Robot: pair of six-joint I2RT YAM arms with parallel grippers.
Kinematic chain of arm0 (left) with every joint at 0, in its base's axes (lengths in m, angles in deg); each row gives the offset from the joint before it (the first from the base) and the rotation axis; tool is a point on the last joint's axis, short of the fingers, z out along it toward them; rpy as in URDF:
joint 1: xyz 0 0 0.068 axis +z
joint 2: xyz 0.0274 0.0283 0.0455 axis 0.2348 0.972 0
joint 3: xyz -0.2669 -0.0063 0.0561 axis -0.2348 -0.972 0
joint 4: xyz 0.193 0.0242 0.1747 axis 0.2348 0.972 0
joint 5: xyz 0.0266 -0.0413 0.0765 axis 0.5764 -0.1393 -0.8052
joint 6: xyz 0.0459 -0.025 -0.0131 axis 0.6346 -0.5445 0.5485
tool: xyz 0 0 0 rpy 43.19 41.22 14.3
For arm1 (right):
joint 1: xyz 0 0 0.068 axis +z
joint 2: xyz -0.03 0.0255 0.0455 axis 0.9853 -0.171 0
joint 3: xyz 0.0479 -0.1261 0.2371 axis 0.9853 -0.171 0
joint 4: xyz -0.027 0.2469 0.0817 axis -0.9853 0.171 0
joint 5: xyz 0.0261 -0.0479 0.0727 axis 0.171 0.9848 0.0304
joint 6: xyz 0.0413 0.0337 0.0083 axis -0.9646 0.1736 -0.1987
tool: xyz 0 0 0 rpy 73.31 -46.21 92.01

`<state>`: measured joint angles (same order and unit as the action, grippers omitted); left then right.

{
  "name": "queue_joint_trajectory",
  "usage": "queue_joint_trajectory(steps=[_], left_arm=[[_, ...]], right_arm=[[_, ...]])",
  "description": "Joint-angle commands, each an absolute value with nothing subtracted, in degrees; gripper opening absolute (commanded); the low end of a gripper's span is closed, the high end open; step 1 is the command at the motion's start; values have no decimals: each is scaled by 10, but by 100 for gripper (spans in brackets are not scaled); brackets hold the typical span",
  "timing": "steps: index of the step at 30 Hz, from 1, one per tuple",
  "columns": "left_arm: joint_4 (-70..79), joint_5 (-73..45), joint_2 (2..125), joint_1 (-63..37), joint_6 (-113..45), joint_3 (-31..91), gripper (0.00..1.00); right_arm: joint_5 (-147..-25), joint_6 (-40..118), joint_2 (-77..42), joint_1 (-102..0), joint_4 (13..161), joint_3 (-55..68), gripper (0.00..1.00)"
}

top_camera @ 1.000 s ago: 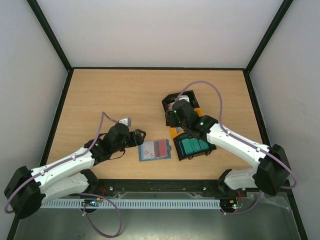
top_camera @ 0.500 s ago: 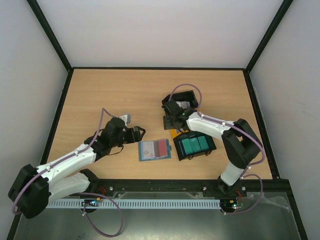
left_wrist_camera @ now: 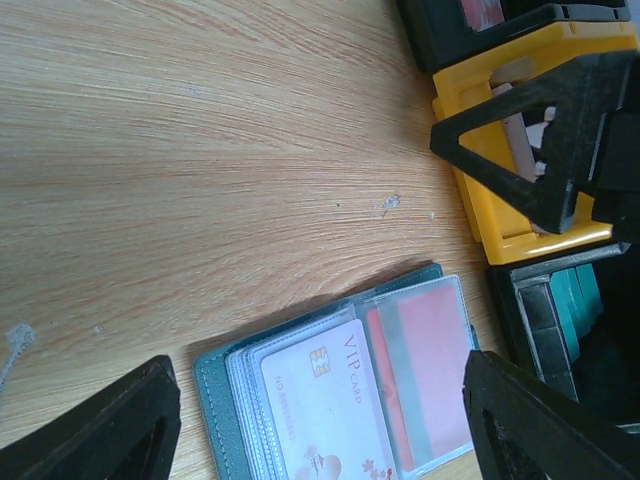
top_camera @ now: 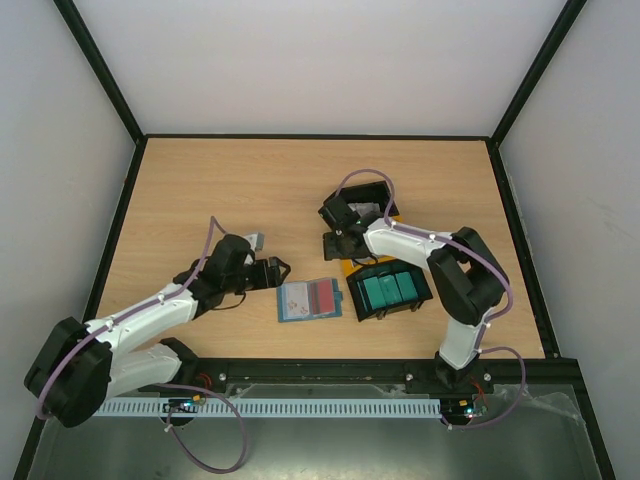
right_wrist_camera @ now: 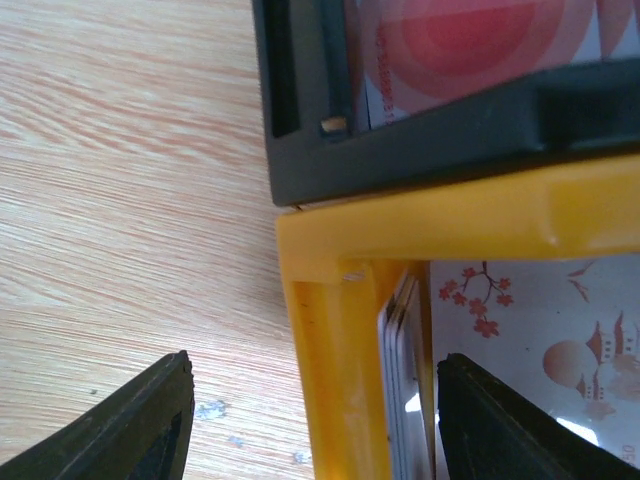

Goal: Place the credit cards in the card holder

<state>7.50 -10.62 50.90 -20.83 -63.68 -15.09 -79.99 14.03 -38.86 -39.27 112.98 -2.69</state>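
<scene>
The teal card holder [top_camera: 309, 299] [left_wrist_camera: 215, 375] lies open on the table, with a white VIP card [left_wrist_camera: 320, 400] in its left sleeve and a red card [left_wrist_camera: 432, 365] in its right. My left gripper [top_camera: 283, 268] [left_wrist_camera: 320, 435] hovers open just left of it, its fingers either side of the holder. More credit cards [right_wrist_camera: 400, 385] stand on edge in the yellow bin [right_wrist_camera: 335, 350] [top_camera: 352, 265], beside a white blossom-printed card [right_wrist_camera: 530, 350]. My right gripper [top_camera: 340, 243] [right_wrist_camera: 320, 430] is open and low over that bin, straddling its wall and the card stack.
A black bin [top_camera: 372, 190] [right_wrist_camera: 450, 130] behind the yellow one holds a card with red circles [right_wrist_camera: 480, 30]. Another black bin [top_camera: 390, 290] [left_wrist_camera: 560, 300] sits right of the card holder. The right gripper's fingers [left_wrist_camera: 545, 150] show in the left wrist view.
My right arm folded inwards and brought its gripper down onto the yellow bin's corner, jaws narrowing a little. The left gripper crept slightly forward. The card holder stayed put.
</scene>
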Motion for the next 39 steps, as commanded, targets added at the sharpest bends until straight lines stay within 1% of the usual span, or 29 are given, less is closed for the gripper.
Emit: queue_joint_trajectory(steps=[1, 10, 28, 39], left_arm=[[69, -95, 512, -199, -616, -159, 78], [69, -94, 507, -182, -602, -170, 78], [57, -88, 518, -170, -606, -184, 78], [50, -85, 531, -170, -606, -187, 78]], right_arm=[[-786, 128, -408, -394, 1173, -9, 63], [-831, 124, -395, -394, 1192, 5, 60], [-833, 108, -364, -394, 1199, -3, 56], [-827, 102, -355, -394, 1201, -10, 48]])
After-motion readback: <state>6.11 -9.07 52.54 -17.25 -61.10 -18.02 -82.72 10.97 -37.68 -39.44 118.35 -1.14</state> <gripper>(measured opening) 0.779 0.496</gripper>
